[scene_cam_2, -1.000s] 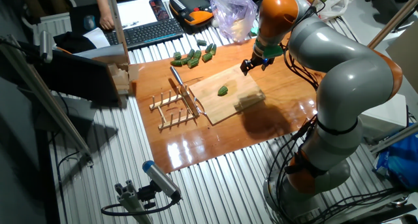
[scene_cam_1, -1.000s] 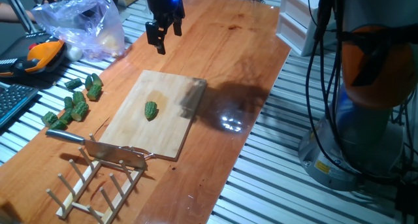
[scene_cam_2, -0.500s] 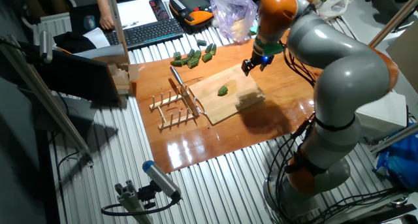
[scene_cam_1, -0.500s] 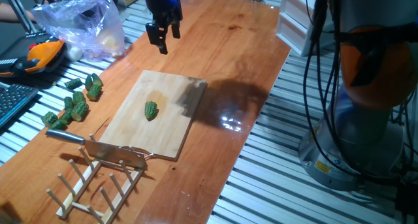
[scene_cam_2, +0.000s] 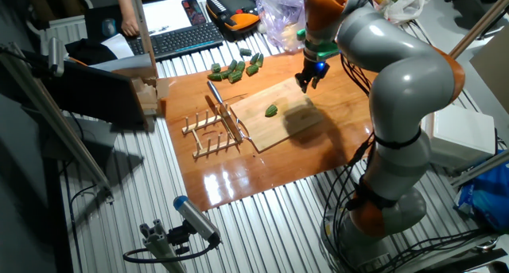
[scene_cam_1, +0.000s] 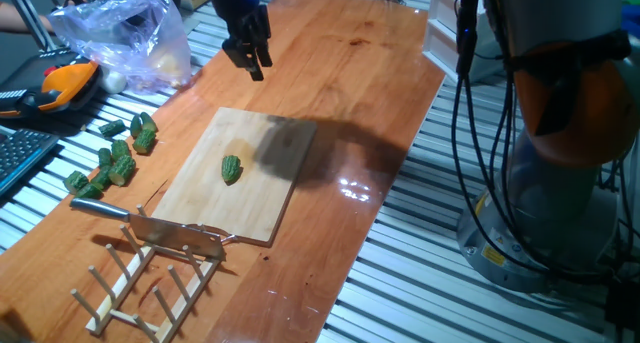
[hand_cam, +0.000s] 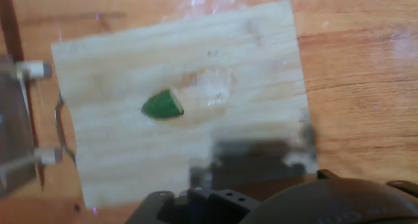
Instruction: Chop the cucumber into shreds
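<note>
The cucumber point(scene_cam_1: 231, 169) is one small dark green bumpy chunk lying near the middle of the pale wooden board point(scene_cam_1: 228, 211). It also shows in the other fixed view point(scene_cam_2: 271, 111) and in the hand view point(hand_cam: 162, 105), where the board point(hand_cam: 251, 61) fills most of the frame. My gripper point(scene_cam_1: 246, 55) hangs in the air above the table beyond the board's far edge, well clear of the cucumber. Its fingers point down, and it is open and holds nothing. The other fixed view has the gripper point(scene_cam_2: 308, 76) over the board's far corner. No shreds are in view.
A cleaver point(scene_cam_1: 150, 223) rests against a wooden rack point(scene_cam_1: 140, 283) at the board's near end. Several dark green chunks point(scene_cam_1: 115, 158) lie left of the board. A plastic bag point(scene_cam_1: 120, 33), an orange device point(scene_cam_1: 60, 83) and a keyboard point(scene_cam_2: 179, 38) sit beyond them.
The gripper has turned about its axis and come down slightly while staying high. Its shadow on the board moved left. The cucumber has not moved.
</note>
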Available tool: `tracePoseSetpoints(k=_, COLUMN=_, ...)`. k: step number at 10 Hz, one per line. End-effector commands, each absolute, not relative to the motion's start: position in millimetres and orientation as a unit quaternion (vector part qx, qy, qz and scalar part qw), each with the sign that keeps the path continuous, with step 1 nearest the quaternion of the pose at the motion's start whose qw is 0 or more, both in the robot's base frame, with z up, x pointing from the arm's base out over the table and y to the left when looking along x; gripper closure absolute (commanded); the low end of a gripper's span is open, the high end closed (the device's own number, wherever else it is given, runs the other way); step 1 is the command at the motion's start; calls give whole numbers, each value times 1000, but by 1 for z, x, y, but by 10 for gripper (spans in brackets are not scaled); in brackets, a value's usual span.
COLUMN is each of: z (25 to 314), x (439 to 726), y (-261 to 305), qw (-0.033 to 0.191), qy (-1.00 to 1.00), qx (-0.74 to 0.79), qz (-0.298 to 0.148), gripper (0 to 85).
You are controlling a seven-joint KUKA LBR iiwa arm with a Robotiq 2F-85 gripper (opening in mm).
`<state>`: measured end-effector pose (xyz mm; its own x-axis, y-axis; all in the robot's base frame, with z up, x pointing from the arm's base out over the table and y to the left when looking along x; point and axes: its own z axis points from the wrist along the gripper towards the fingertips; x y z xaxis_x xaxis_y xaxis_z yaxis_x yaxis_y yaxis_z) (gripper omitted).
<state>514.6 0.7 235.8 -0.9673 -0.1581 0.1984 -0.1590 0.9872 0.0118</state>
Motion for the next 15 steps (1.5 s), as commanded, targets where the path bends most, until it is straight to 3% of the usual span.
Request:
tracePoseSetpoints(k=1, z=236, x=515, y=1, qw=100, qy=-992, qx=79, qz=2, gripper=850)
tracePoseSetpoints(k=9, z=236, x=514, y=1, qw=94, qy=-994, qx=61, qz=1, gripper=850)
tracePoseSetpoints(k=10, z=236, x=514, y=1, qw=72, qy=-996, qx=46, qz=-5, gripper=850)
tracePoseSetpoints(k=11, z=236, x=514, y=1, qw=29, qy=-999, qx=22, qz=-22, gripper=850)
tracePoseSetpoints(k=12, z=236, x=514, y=1, qw=27, qy=-999, qx=18, qz=-10, gripper=850)
tracePoseSetpoints(k=15, z=236, x=514, y=1, qw=70, qy=-995, qx=62, qz=-19, gripper=850)
